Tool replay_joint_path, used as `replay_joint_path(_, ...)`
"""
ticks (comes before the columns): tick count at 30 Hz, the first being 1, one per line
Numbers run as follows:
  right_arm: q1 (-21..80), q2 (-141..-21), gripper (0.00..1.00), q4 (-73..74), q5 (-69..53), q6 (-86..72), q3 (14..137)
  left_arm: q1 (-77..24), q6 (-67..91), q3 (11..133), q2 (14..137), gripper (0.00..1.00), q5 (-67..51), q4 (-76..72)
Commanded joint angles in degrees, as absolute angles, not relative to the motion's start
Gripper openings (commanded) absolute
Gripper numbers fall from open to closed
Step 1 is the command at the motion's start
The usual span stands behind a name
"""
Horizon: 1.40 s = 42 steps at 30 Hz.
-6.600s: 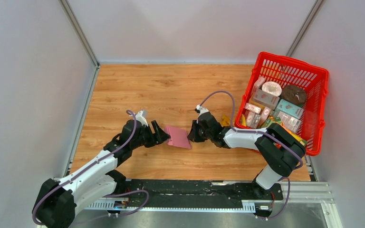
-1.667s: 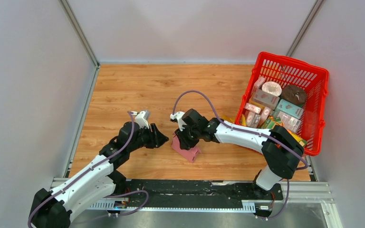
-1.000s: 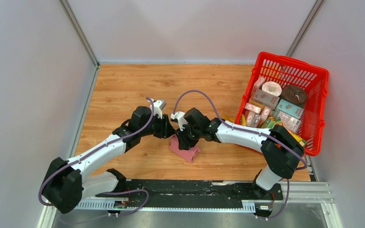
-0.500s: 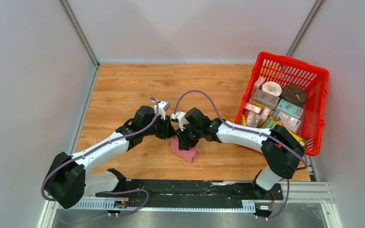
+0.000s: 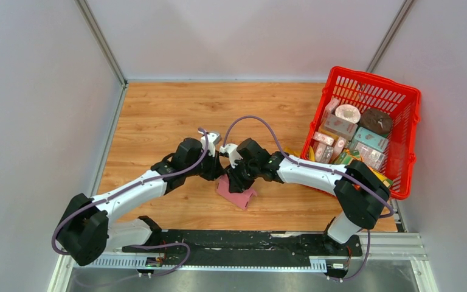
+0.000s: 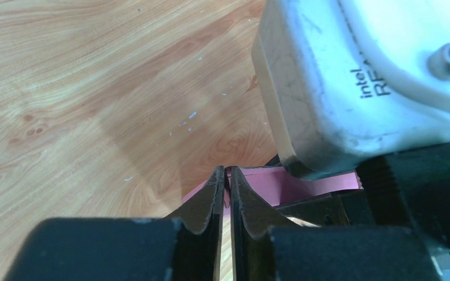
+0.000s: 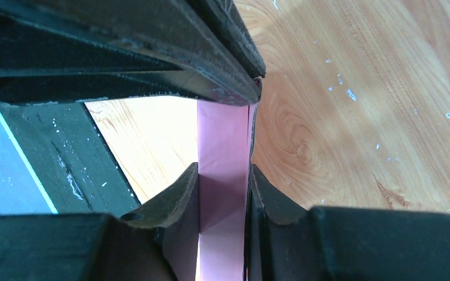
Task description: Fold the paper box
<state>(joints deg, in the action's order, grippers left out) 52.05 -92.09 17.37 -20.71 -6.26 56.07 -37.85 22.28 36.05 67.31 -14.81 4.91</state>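
The pink thin-cardboard paper box [image 5: 238,193] is held part-folded on the wooden tabletop [image 5: 176,115], near its middle, between the 2 arms. Its upright panel is clamped between the fingers of the right gripper [image 7: 224,172], and a thin top edge is pinched by the almost touching tips of the left gripper [image 6: 227,175]. The 2 grippers are crowded together, so a knock could be caused by any sideways move. The edge could be torn or lost if it is pulled against the right hold. A red plastic mesh basket [image 5: 365,88] is seen at the right, well apart, filled with printed cartons [image 5: 339,126], 1 white roll [image 5: 347,112] and 1 dark round item [image 5: 375,120].
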Motion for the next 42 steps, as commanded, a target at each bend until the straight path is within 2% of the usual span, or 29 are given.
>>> replay_joint_path(1, 52.03, -90.61, 0.06, 15.64, -20.83, -6.15, 55.81, -39.37, 19.86, 37.53, 67.06, 0.07, -12.66, 6.59)
replay_joint_path(8, 52.12, -91.06, 0.09, 15.82, -18.37, -7.21, 56.51, -43.15, 19.43, 36.31, 66.27, 0.00, -6.61, 6.33)
replay_joint_path(24, 52.21, -91.67, 0.09, 17.58, -6.42, -9.23, 59.33, -43.86, 26.28, 24.87, 60.38, 0.00, -4.04, -2.46)
replay_joint_path(34, 52.29, -91.93, 0.12, 18.19, -5.89, -8.18, 59.94, -43.95, 25.75, 21.45, 57.48, 0.00, -1.14, -0.35)
replay_joint_path(37, 52.64, -92.89, 0.16, 18.89, -4.57, -7.82, 61.34, -43.95, 26.45, 20.13, 56.52, 0.00, -0.62, -1.05)
replay_joint_path(42, 54.31, -94.22, 0.37, 23.46, -0.62, -9.75, 65.30, -44.03, 27.68, 19.78, 55.72, 0.00, -0.18, -1.32)
